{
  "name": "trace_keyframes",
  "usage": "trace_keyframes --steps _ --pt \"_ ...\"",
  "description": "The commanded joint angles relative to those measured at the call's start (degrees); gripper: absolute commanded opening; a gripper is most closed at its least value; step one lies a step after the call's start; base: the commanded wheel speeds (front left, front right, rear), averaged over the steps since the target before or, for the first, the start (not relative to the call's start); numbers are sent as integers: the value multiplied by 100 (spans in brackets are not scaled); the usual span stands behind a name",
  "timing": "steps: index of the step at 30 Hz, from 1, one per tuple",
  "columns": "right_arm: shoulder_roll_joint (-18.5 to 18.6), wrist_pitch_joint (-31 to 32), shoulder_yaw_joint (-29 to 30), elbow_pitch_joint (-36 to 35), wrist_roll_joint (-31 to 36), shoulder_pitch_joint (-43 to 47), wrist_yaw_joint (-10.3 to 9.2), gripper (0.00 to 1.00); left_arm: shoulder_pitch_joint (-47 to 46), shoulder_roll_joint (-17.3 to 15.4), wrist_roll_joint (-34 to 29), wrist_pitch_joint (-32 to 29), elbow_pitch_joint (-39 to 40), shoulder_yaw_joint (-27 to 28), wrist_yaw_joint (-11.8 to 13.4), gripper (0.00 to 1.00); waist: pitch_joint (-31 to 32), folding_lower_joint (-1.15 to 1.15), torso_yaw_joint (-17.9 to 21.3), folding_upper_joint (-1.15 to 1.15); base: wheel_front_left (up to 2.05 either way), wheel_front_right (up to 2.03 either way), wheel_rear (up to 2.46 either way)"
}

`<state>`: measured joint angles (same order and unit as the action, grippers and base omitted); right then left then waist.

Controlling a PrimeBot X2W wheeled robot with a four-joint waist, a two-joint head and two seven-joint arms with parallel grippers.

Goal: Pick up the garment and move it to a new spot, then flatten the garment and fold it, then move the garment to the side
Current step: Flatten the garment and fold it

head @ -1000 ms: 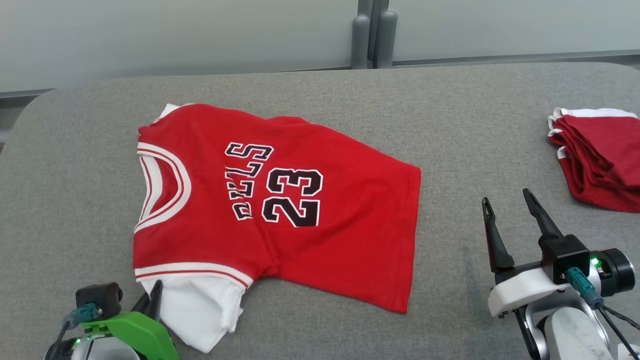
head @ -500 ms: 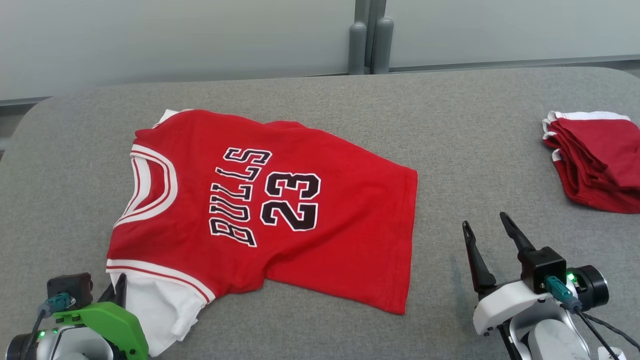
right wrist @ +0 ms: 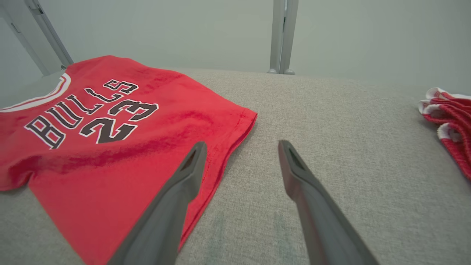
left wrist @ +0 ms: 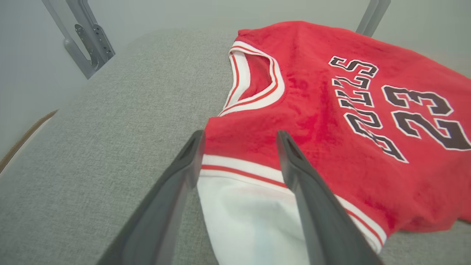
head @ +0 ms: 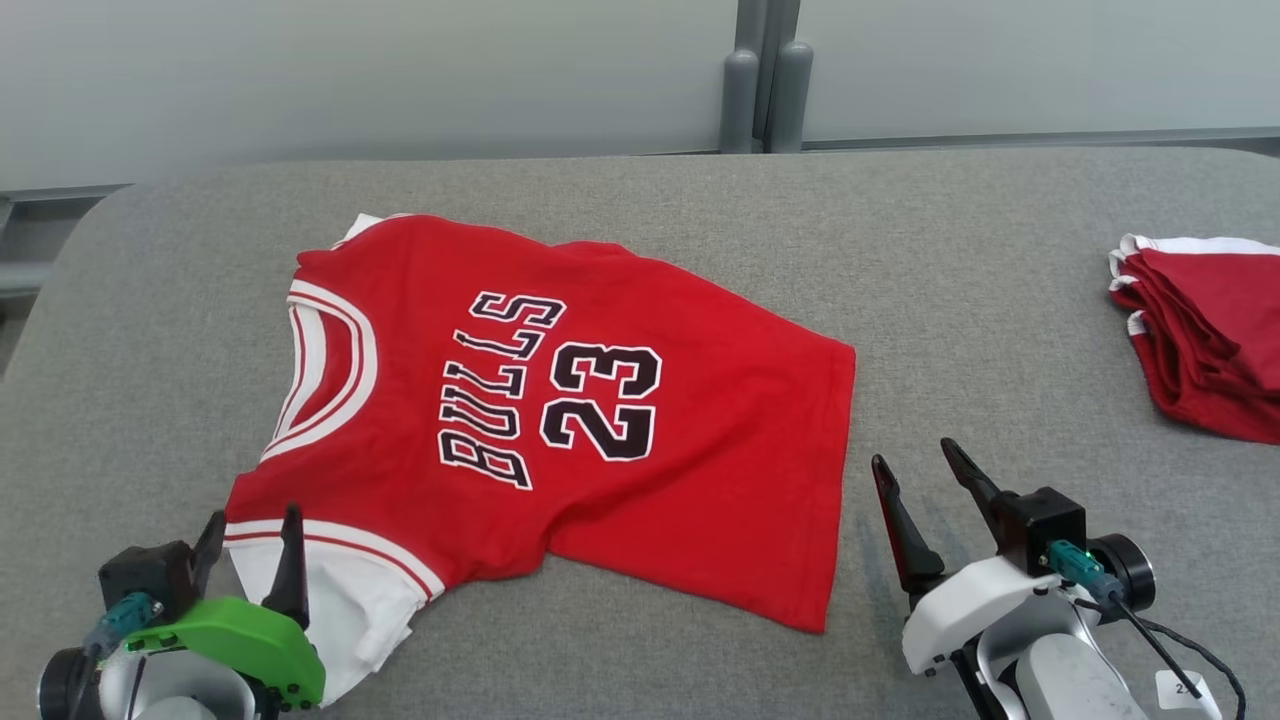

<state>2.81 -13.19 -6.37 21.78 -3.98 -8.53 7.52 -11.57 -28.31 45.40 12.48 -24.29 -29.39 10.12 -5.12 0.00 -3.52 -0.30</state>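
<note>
- Left end effector (head: pixel 252 518) spread wide, gripping nothing; fingers astride the striped band of the near white sleeve (head: pixel 350 600), in the left wrist view (left wrist: pixel 239 136) one finger over the bare table, the other over the cloth.
- Cannot tell if the fingertips touch the fabric or sit just above it.
- Right end effector (head: pixel 914 455) also spread wide and empty, just beside the near hem corner (head: pixel 825 620); in the right wrist view (right wrist: pixel 241 144) one finger over the hem edge, the other over the grey table (head: pixel 1000 300).
- Red jersey (head: pixel 560 400) mid-table, print up, mostly flat; long axis left to right, collar toward the left arm, hem toward the right arm.
- Judged: each arm nearest its own end of the jersey, so a good set-up for a two-handed tug or fold along that axis.
- Far sleeve (head: pixel 360 222) mostly tucked under, only a white sliver visible.
- Near sleeve partly hidden behind the green housing (head: pixel 235 640).
- Ridge near the armpit; underside layer unseen.
- Stack of folded red garments (head: pixel 1210 340) well apart on the right, cut off by the frame edge.
</note>
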Motion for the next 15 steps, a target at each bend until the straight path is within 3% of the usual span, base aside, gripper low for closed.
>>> trace_keyframes --steps 1,15 --pt "19 2 -4 21 -46 -48 -7 100 98 23 -89 64 109 11 56 100 31 0 -44 30 0 0 0" --pt "17 -170 437 -544 4 225 -6 100 753 476 -628 270 1581 136 637 100 421 0 107 30 0 0 0"
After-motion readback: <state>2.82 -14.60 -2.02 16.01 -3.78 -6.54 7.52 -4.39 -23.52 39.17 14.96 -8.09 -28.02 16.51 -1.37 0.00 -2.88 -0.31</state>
